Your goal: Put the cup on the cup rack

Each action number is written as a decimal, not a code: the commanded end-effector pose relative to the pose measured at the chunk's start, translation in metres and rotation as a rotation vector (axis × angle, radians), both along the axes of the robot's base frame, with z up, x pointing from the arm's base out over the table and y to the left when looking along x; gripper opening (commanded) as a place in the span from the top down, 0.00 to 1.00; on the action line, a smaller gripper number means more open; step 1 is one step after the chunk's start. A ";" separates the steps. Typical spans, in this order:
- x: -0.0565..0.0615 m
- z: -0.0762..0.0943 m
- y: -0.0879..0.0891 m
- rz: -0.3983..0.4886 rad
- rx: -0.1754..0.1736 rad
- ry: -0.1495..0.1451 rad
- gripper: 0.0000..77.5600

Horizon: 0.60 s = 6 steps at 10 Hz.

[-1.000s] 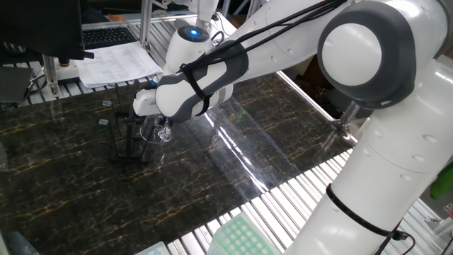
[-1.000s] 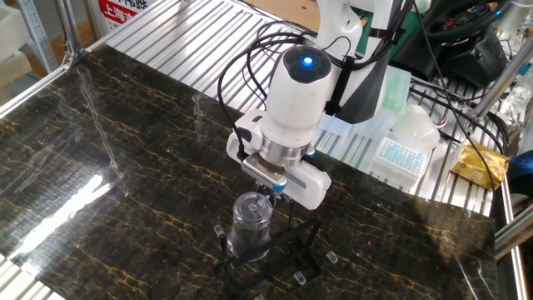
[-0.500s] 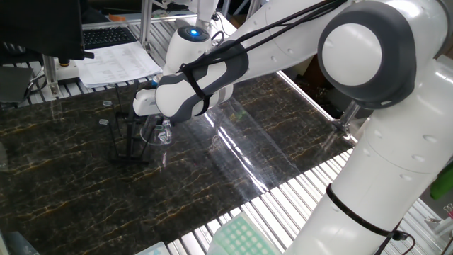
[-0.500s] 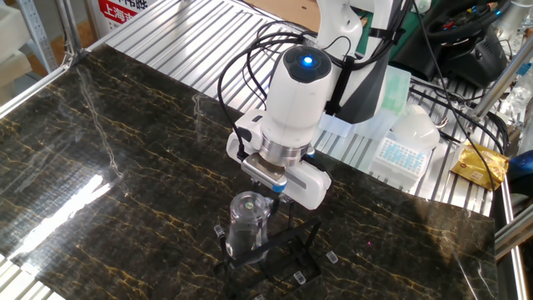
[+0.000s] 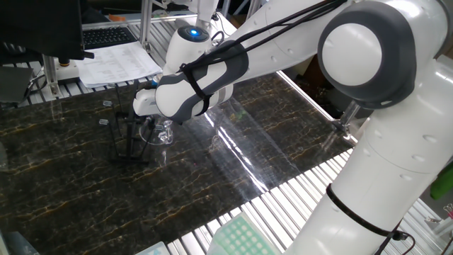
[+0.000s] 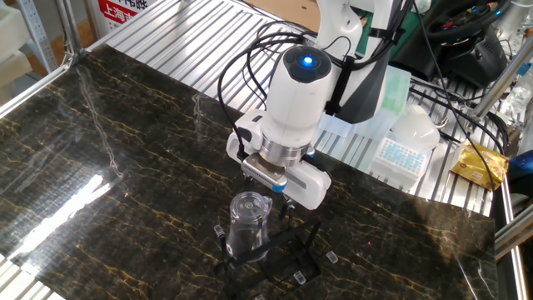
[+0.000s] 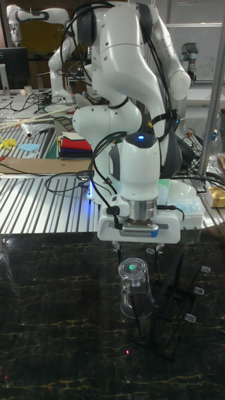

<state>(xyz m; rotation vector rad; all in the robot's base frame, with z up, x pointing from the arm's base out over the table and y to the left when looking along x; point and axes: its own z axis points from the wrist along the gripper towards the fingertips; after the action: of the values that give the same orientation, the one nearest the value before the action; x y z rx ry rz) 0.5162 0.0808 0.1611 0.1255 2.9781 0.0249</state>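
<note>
One fixed view: The cup (image 5: 161,131) sits inverted and tilted at the rack (image 5: 129,137), thick base uppermost, just below the wrist of the arm. The gripper (image 5: 157,120) is largely hidden behind the arm housing here; whether it grips cannot be told from this side. The rack stands on the dark table (image 5: 85,177).

The other fixed view: The cup (image 6: 246,225) hangs mouth-down over a prong of the rack (image 6: 279,254), its round base facing the camera. The gripper (image 6: 277,197) is just above and behind the base. Its fingers appear clear of the glass, but the gap is too small to confirm.

Tall fixed view: The cup (image 7: 135,289) leans on the rack (image 7: 178,306), base up. The gripper (image 7: 139,250) is directly above, and short finger stubs show to either side of the base with no visible contact. Grip state: cannot be determined with certainty.

Handling notes: Clear glass is rigid, smooth and slippery, and will break if dropped on the stone-pattern top. The thick base makes the inverted cup top-heavy on a thin wire prong. The rack looks light and likely tips under side load. Take hold across the wall near the base, with moderate force, and move vertically.
</note>
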 end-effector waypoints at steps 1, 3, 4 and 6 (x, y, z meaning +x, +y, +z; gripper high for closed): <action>0.001 0.002 0.000 -0.004 0.001 -0.008 0.00; 0.006 0.009 0.005 -0.015 -0.014 0.008 0.00; 0.006 0.012 0.007 -0.024 -0.011 0.009 0.00; 0.007 0.014 0.008 -0.028 -0.002 0.009 0.00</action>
<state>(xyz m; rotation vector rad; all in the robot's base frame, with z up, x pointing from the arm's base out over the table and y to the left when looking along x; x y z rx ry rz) 0.5199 0.0854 0.1692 0.1518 2.9824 0.0151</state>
